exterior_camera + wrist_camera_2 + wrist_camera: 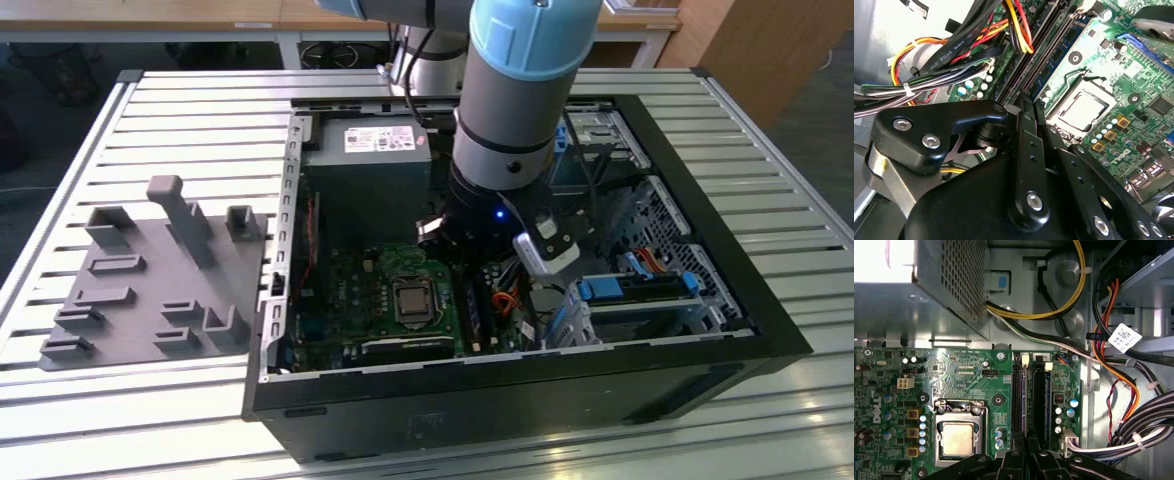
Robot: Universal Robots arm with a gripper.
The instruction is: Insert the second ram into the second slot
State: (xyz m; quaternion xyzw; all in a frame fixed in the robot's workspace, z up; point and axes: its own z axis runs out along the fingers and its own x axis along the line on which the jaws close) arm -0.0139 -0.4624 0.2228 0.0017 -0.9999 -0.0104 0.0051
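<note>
My gripper is down inside the open computer case, with its fingers drawn together over the middle of the memory slots. These slots run beside the processor socket on the green motherboard. A thin blue edge, the second ram, stands in the slot that lines up with my fingertips. Whether the fingers pinch it or only rest on it does not show. A second blue edge lines the neighbouring slot. In the exterior view the gripper hangs low over the board.
Bundled cables hang close beside the slots. The power supply fills the case's far end and blue drive-bay clips sit at the exterior view's right. A grey holder plate lies on the slatted table at the exterior view's left.
</note>
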